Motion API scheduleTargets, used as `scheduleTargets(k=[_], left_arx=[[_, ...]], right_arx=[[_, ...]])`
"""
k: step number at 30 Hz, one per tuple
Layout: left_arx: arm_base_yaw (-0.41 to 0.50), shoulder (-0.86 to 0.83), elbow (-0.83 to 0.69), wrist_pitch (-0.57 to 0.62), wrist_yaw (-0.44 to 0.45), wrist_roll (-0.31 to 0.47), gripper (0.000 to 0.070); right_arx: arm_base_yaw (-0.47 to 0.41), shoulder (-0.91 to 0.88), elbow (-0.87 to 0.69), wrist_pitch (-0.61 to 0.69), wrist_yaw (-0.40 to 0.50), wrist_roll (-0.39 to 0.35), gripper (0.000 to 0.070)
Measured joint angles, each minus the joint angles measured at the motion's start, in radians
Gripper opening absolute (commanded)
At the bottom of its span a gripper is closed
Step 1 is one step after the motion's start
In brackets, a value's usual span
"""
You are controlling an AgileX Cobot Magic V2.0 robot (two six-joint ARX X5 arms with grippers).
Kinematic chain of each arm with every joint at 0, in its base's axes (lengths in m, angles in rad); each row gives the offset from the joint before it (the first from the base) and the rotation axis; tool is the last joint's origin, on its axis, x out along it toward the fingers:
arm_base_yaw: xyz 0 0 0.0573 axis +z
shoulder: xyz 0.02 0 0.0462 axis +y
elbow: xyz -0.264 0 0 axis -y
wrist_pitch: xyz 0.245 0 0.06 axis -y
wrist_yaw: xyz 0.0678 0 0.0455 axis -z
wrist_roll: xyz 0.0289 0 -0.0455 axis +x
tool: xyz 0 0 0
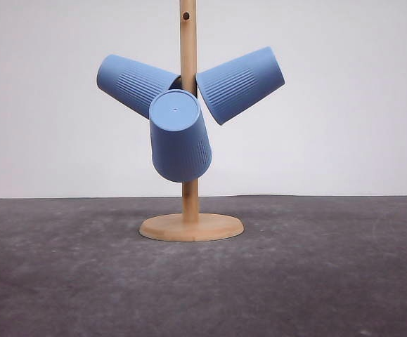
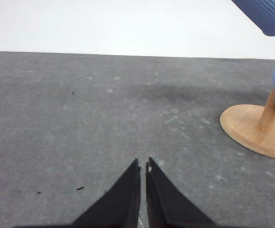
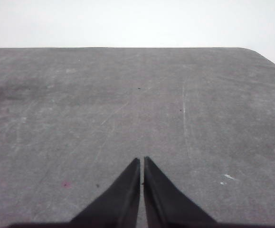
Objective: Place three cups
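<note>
Now we see three cups (image 1: pixel 181 137) hung on the wooden stand (image 1: pixel 191 227); left gripper (image 2: pixel 143 166) and right gripper (image 3: pixel 142 162) pinched closed, empty.

Three cups (image 1: pixel 181 137) hang tilted on a wooden stand (image 1: pixel 191 227), bases pointing outward, on the grey desk (image 1: pixel 62 281).

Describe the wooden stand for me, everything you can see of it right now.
The wooden stand is light, unpainted wood: a flat round base resting on the dark grey table, with one upright round pole rising from its centre beyond the picture's top. A small dark hole shows near the pole's top. Three blue cups, the left cup, the right cup and the front cup, hang tilted around the pole, bases outward; whatever holds them is hidden.
</note>
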Motion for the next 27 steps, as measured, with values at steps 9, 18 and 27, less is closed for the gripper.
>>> scheduleTargets(k=[9, 18, 27], left_arx=[[0.000, 0.000, 0.000, 0.000, 0.000, 0.000, 0.0000], [0.000, 0.000, 0.000, 0.000, 0.000, 0.000, 0.0000], [0.000, 0.000, 0.000, 0.000, 0.000, 0.000, 0.0000]], right_arx=[[0.000, 0.000, 0.000, 0.000, 0.000, 0.000, 0.0007], [0.000, 0.000, 0.000, 0.000, 0.000, 0.000, 0.0007], [0.000, 0.000, 0.000, 0.000, 0.000, 0.000, 0.0006]])
